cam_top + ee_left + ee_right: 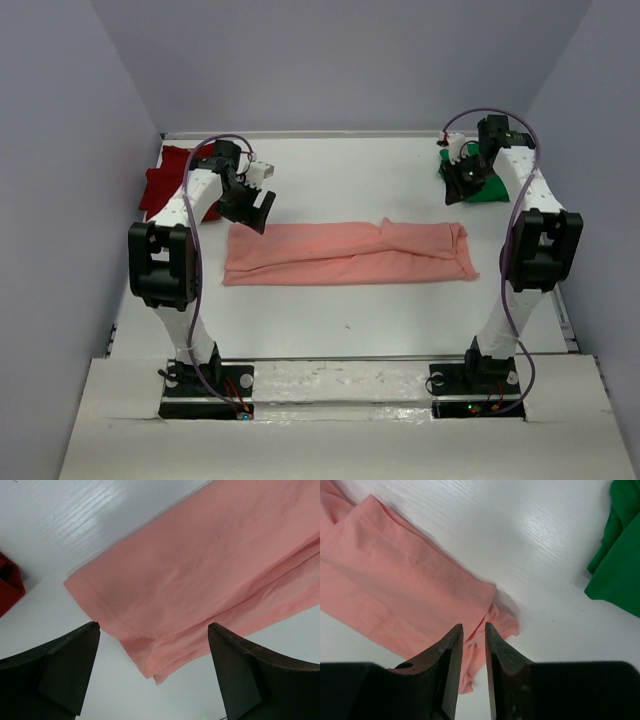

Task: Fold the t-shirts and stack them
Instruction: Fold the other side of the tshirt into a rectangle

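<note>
A pink t-shirt (350, 252) lies folded lengthwise into a long strip across the middle of the white table (350, 310). My left gripper (255, 205) hovers open and empty above the strip's left end; in the left wrist view (154, 625) the pink shirt's corner (200, 565) shows between the fingers. My right gripper (462, 178) hangs at the far right, above the table. In the right wrist view (474, 625) its jaws are almost together with nothing between them, and the pink shirt's bunched right end (395, 590) lies below.
A green shirt (490, 185) lies crumpled at the back right, next to my right gripper, and shows in the right wrist view (620, 555). A red shirt (165, 180) lies at the back left by the wall, also in the left wrist view (7, 585).
</note>
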`<state>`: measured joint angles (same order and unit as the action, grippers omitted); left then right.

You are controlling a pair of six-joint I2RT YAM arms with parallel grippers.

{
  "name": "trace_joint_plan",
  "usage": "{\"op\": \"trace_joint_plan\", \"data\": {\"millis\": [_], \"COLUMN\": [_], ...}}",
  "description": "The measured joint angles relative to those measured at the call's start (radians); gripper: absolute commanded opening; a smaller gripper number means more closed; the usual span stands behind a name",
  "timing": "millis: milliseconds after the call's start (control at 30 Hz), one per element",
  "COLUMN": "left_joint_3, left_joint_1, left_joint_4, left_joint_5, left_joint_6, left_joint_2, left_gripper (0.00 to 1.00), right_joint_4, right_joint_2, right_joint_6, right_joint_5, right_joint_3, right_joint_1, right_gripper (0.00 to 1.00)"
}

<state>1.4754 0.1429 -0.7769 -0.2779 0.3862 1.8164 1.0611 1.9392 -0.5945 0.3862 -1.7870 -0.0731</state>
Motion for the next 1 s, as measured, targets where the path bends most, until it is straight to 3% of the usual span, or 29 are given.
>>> {"op": "trace_joint_plan", "data": {"millis": [433,1000], "left_joint_3": [-0.041,-0.049], "left_joint_1": [0.0,0.0], "left_joint_4": [0.006,0.01], "left_joint_5": [0.031,0.051], "left_joint_6": [0.001,0.002], "left_joint_2": [-0.04,-0.066], "left_gripper": [0.99,0.99], "right_joint_4": [-0.03,-0.049], "right_joint_2": [0.13,0.167], "right_joint_6": [-0.005,-0.003], "right_joint_5": [-0.068,-0.076], "right_joint_3": [0.037,0.045], "right_joint_1": [0.0,-0.012], "right_gripper": [0.4,0.34]}}
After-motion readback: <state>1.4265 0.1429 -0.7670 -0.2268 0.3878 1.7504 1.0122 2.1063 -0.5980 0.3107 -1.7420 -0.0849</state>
